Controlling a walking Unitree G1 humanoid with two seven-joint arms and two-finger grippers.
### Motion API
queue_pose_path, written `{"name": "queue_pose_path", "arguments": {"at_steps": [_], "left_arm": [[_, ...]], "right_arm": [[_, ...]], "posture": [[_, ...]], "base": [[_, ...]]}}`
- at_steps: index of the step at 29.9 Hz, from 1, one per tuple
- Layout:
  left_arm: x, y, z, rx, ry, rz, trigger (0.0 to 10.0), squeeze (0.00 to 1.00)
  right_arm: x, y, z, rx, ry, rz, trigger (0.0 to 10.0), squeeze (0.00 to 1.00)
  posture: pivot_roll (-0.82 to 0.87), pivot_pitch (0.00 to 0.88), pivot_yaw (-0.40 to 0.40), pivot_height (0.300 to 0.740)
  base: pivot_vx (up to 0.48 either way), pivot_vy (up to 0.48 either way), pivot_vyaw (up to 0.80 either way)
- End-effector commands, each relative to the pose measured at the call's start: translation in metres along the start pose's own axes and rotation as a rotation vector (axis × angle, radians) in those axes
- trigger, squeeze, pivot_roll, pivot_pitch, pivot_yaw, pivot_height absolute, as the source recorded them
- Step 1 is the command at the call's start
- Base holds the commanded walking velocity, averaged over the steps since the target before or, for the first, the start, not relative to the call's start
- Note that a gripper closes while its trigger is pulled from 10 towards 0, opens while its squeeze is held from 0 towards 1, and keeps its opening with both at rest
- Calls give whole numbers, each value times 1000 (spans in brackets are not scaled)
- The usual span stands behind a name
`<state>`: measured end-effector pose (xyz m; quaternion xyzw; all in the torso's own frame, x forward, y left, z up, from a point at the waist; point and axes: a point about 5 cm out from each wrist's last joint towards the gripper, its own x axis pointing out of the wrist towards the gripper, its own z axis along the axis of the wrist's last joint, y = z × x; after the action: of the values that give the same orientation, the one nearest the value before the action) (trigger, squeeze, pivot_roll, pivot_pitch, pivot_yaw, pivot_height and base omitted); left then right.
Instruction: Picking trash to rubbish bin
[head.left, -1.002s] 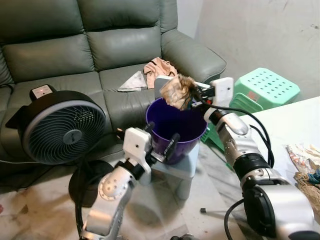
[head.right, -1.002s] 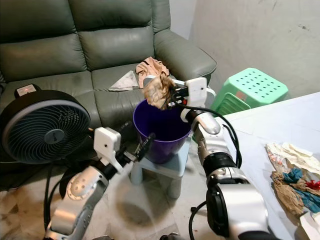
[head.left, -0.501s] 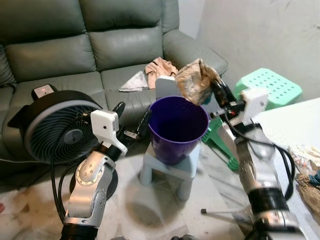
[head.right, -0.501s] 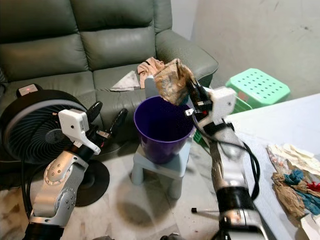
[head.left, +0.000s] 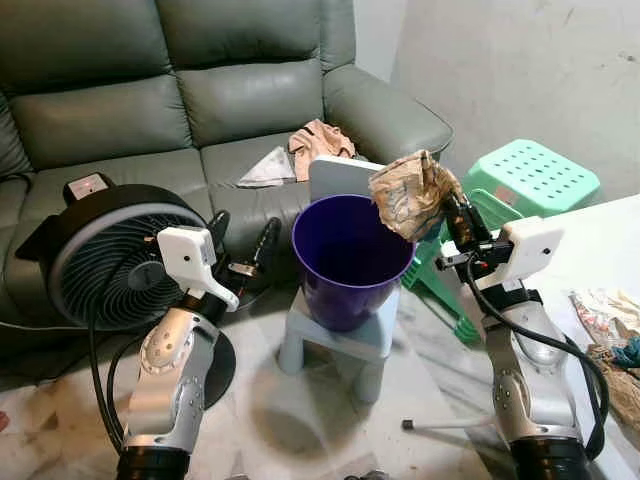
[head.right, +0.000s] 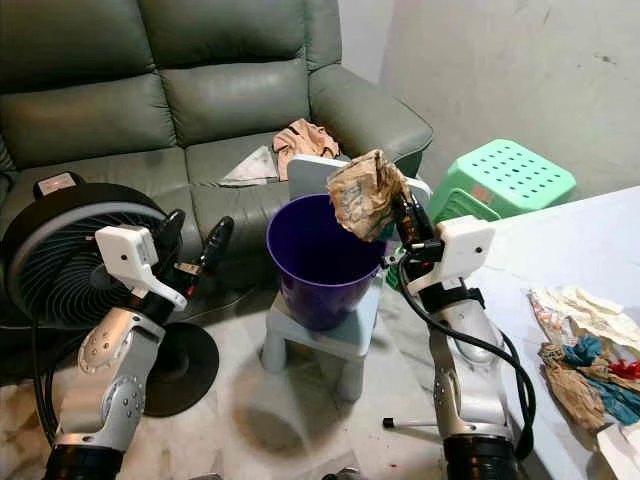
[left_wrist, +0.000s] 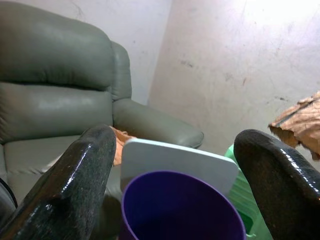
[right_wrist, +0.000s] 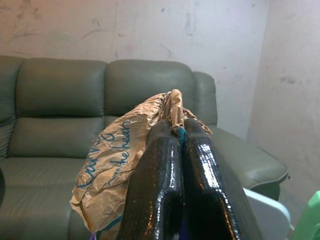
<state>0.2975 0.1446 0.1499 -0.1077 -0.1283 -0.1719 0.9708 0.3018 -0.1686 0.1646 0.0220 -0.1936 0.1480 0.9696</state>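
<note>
Raised since before, the right tool (head.left: 452, 212) stays clamped on the crumpled paper bag (head.left: 408, 195) above the purple bin's (head.left: 352, 262) rim; the left tool (head.left: 243, 242) hangs apart, empty.

Only text: blue cursive print on the crumpled paper bag (right_wrist: 115, 170), too creased to read for sure. Nothing legible on the fan (head.left: 110, 260), bin (head.left: 350, 255) or stool (head.left: 535, 170).

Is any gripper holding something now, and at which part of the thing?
The right gripper is shut on the crumpled paper bag, pinching its bunched edge. The left gripper is open and holds nothing.
</note>
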Motion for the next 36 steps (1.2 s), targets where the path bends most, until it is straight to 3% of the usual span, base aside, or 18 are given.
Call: {"name": "queue_pose_path", "arguments": {"at_steps": [1, 10, 18, 28, 36], "left_arm": [[3, 2, 3, 5, -11, -10, 10000, 0], [5, 6, 3, 20, -12, -13, 10000, 0], [7, 0, 1, 13, -13, -33, 10000, 0], [5, -13, -8, 16, 18, -56, 10000, 0], [0, -32, -19, 38, 57, -146, 10000, 0]], "right_arm": [[2, 2, 7, -8, -16, 8, 10000, 0], [5, 2, 6, -10, 5, 22, 10000, 0], [6, 1, 7, -20, 13, 31, 10000, 0], [5, 5, -1, -12, 66, 60, 10000, 0], [17, -4, -6, -31, 145, 26, 10000, 0]], "posture": [[46, 48, -32, 715], [51, 35, -32, 715], [52, 25, -37, 715], [57, 23, -53, 715], [57, 31, -59, 715]], "base": [[472, 0, 0], [472, 0, 0], [428, 0, 0], [0, 0, 0], [0, 0, 0]]}}
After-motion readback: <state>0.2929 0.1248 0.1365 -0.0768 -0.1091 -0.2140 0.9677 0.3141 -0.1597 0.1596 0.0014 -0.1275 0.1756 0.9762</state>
